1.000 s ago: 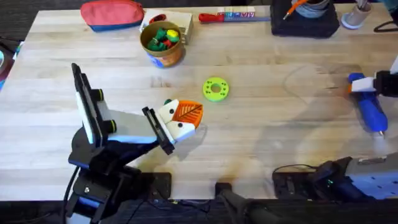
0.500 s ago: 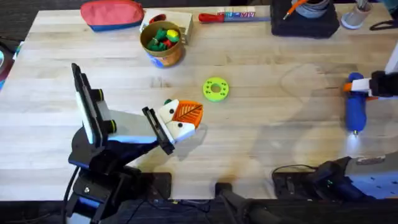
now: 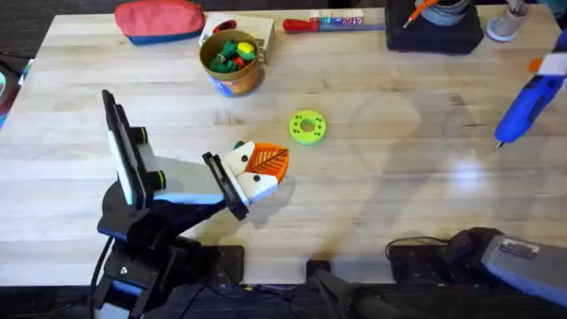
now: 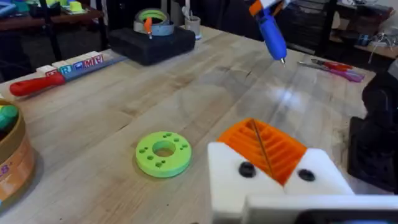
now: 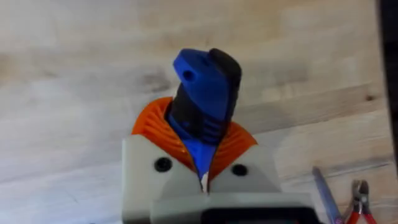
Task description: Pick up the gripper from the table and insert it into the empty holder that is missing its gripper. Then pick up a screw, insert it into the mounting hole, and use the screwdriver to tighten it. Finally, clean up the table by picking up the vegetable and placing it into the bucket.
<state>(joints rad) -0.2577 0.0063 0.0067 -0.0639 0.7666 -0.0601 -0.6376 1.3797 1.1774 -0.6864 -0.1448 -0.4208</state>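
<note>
The blue screwdriver [image 3: 525,106] hangs tilted above the table's right side, thin tip pointing down, and my right gripper [image 3: 543,66] is shut on its upper end. In the right wrist view its body [image 5: 205,87] sits clamped between the orange pads. My left gripper [image 3: 266,167] rests low near the table's middle, white fingers with orange pads [image 4: 264,146] pressed together, nothing visible between them. The bucket [image 3: 232,75] stands at the back, holding green, red and yellow toys. The loose gripper, the holder and the screw are out of view. I cannot pick out the vegetable.
A green disc [image 3: 307,126] lies just beyond my left gripper. A red pouch [image 3: 159,19], a red-handled tool [image 3: 323,23] and a black box [image 3: 434,31] line the far edge. Pliers [image 5: 357,199] lie at the right.
My right gripper has lifted the screwdriver off the table, carried it up and farther back, and tilted it. The left arm has not moved.
</note>
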